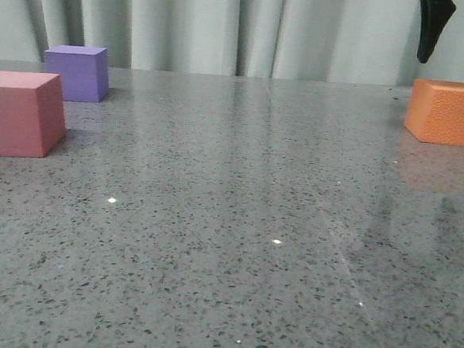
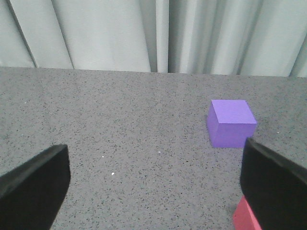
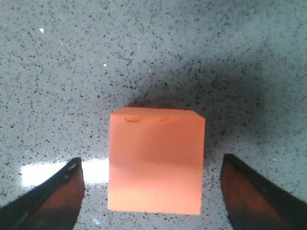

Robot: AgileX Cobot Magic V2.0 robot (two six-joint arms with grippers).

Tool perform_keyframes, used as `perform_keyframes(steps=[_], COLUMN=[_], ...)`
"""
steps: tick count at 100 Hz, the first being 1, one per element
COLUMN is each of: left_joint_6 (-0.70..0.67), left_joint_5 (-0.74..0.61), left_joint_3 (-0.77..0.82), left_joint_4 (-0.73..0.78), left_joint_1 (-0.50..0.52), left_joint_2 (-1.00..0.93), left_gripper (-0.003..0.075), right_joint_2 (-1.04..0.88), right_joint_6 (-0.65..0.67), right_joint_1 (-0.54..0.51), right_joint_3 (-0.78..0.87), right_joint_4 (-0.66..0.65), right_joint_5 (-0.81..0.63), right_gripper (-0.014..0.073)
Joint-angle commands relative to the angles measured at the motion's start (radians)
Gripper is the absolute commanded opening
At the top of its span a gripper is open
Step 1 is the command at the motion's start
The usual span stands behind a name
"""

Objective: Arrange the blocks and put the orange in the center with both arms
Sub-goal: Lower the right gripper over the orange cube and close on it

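Note:
The orange cube [image 1: 447, 112] sits on the table at the far right; in the right wrist view it [image 3: 156, 163] lies between my spread fingers without touching them. My right gripper [image 3: 152, 191] is open, straight above the cube; in the front view one dark finger [image 1: 433, 25] hangs above it. The pink-red cube [image 1: 19, 114] sits at the near left, the purple cube [image 1: 80, 72] just behind it. My left gripper [image 2: 153, 182] is open and empty, well above the table; the purple cube [image 2: 231, 123] lies ahead and a pink-red corner [image 2: 245, 218] shows beside one finger.
Grey speckled stone tabletop [image 1: 236, 222] with a pale pleated curtain [image 1: 250, 28] right behind its far edge. Bare tabletop stretches between the left cubes and the orange cube.

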Motion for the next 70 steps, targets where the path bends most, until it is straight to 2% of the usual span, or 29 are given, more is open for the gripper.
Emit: perform_keyframes(steps=[1, 70], left_joint_6=[-0.011, -0.011], left_joint_5=[-0.077, -0.077], left_joint_3=[-0.035, -0.035], left_joint_4=[-0.011, -0.009], left_joint_1=[-0.001, -0.001], left_joint_2=[-0.001, -0.001], left_gripper=[0.0691, 0.0691], right_joint_2=[-0.033, 0.069], right_joint_6=[0.002, 0.002], right_joint_1=[-0.006, -0.006], right_joint_3=[-0.033, -0.033], right_joint_4=[-0.012, 0.008], right_joint_5=[0.032, 0.033], right_gripper=[0.0583, 0.0580])
